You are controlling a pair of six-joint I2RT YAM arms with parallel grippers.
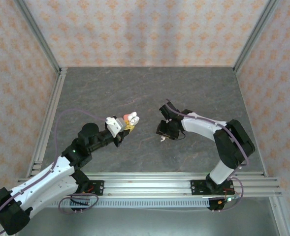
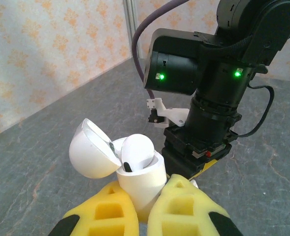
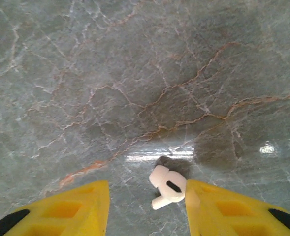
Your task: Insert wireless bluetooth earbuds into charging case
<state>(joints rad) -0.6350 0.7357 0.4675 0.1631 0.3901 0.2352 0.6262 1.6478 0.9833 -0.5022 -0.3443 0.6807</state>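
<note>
Where earbud point(image 3: 167, 187) lies, right hand point(image 3: 145, 197) straddles it.

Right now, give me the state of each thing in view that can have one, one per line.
charging case: open, lid flipped back.
seated earbud: white, sitting in the open case.
loose earbud: white, lying on the table, ungripped.
left gripper: shut on the charging case.
right gripper: open, fingers either side of the loose earbud.

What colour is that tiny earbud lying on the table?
The earbud is white with a dark oval spot, clearest in the right wrist view.
</note>
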